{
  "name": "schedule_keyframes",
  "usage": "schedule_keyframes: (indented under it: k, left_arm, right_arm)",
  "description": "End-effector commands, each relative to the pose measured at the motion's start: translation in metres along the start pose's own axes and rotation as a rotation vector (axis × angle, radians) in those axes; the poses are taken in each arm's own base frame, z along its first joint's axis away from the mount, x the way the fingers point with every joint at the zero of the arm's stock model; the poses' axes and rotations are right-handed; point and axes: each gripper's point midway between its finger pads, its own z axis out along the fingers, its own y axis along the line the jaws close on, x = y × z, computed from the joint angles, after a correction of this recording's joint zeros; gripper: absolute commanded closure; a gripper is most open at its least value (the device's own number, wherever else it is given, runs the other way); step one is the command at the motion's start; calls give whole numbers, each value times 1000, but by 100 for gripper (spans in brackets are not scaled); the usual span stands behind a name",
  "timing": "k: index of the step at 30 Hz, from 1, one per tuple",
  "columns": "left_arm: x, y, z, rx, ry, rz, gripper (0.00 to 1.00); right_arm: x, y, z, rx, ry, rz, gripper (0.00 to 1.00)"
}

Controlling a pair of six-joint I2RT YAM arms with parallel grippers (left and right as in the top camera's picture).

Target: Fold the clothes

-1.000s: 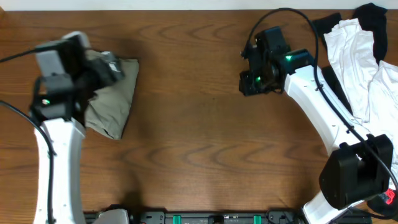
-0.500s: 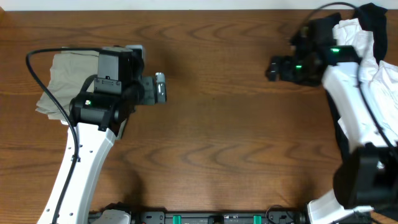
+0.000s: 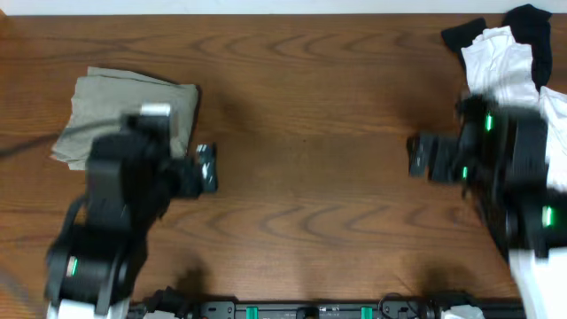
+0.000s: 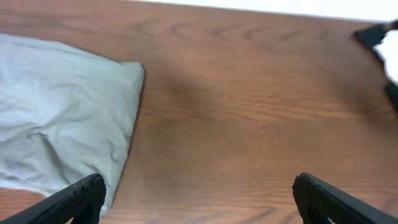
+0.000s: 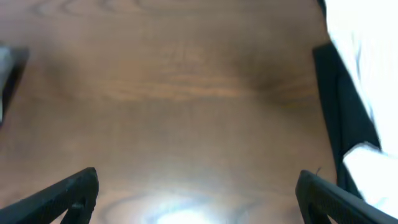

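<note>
Looking down from overhead, you have the khaki garment (image 3: 111, 102) lying as a compact, roughly rectangular bundle in the upper left of the frame, flat on the wooden surface (image 3: 301, 133). Your left hand (image 3: 205, 168) sits just beside the garment's lower right corner and points toward the middle of the frame; the arm's body covers the cloth's lower edge. In the left wrist view the khaki garment (image 4: 62, 118) fills the left side. The left hand (image 4: 199, 202) has its fingers spread wide at the bottom corners with only bare wood between them, so it is open and holds nothing.

Your right hand (image 3: 418, 159) is at the right of the overhead frame, pointing toward the centre, well apart from the khaki garment. The white garments (image 3: 500, 66) and the black garment (image 3: 532, 22) lie heaped in the upper right corner. In the right wrist view the right hand (image 5: 198, 199) is likewise spread open over bare wood, with the white garments (image 5: 367, 56) and black garment (image 5: 336, 106) at the right edge, outside the fingers
</note>
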Motion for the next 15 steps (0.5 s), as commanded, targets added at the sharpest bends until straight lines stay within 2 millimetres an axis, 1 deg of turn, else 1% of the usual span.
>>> schedule_keyframes:
  k: [1,3,5,7,11,15]
  left_arm:
    - [23,3,-17,11,-35,-33,2]
    - [33,5,-26,18,-66,-43,2]
    - [35,5,-35,25,-98,-41,2]
    - [34,4,-42,31,-124,-40,2]
    - [33,4,-46,35,-140,-39,2]
    - [34,4,-45,34,-137,-39,2]
  right_arm:
    - [27,-9,-23,34,-123,-9,1]
    - [35,-15,-37,38,-214,-7,1]
    - [44,-18,-49,29,-289,-3,1]
    - [54,-20,-57,21,-323,-3,1]
    - [82,-27,-69,25,-305,-3,1]
    - [112,-34,-67,48,-210,-6,1]
